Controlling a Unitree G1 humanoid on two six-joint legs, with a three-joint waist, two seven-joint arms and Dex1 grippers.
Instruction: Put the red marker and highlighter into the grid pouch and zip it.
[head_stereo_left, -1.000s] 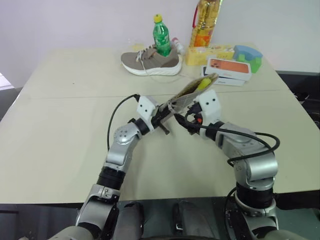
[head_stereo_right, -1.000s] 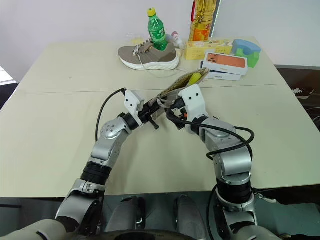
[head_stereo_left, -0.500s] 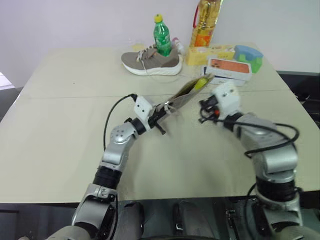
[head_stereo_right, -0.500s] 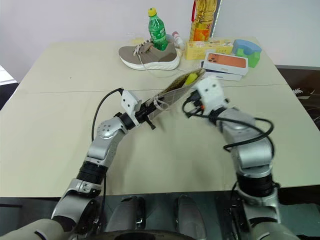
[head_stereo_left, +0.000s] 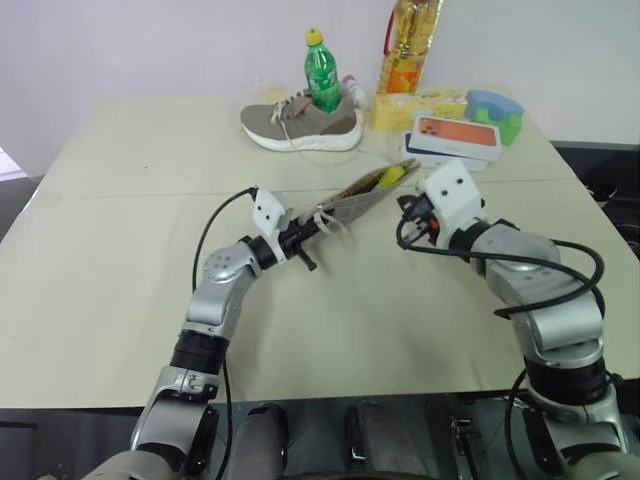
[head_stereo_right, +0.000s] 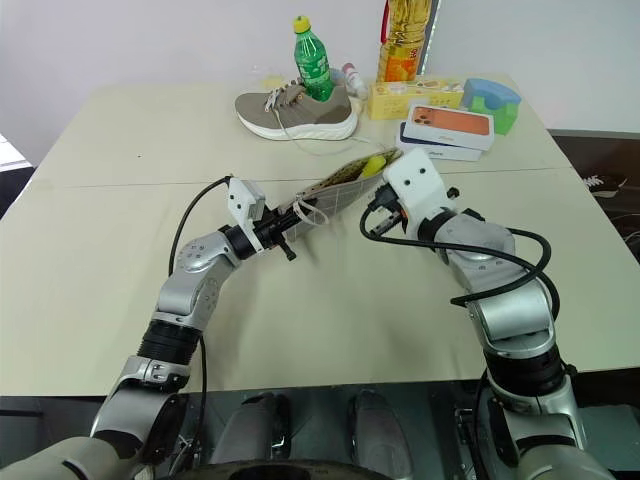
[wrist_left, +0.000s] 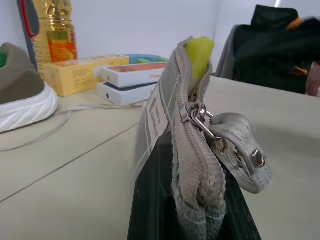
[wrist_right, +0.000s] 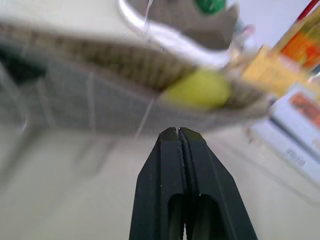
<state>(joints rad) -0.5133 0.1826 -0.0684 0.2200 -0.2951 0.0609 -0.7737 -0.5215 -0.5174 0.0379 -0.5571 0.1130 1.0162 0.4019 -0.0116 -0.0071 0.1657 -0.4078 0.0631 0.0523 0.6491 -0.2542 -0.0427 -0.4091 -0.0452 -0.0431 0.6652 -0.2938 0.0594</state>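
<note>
**Jaws at the zipping stage: left clamped on the pouch, right closed and empty**

The jaws of the left gripper (head_stereo_left: 300, 238) are clenched on one end of the grid pouch (head_stereo_left: 360, 193), holding it raised off the table (head_stereo_left: 130, 250) and slanting up and away toward the far side. The jaws of the right gripper (wrist_right: 178, 137) are pressed together with nothing between them, just beside the pouch's far end and not touching it. The highlighter (head_stereo_left: 391, 176) sits in the pouch's open mouth at the upper end, its yellow tip poking above the edge. The red marker cannot be made out; whether it is already inside is not evident. The zip slider with its cord pull (wrist_left: 235, 150) hangs near the gripped end, so the zip appears undone along most of its length.

Judgement: loading looks finished or nearly so, and the step in hand is the closing of the zip. The next move calls for the right jaws to part and close on the pouch's far end while the left keeps hold of the other. The protruding highlighter may block the slider unless it is first pushed deeper.
</note>
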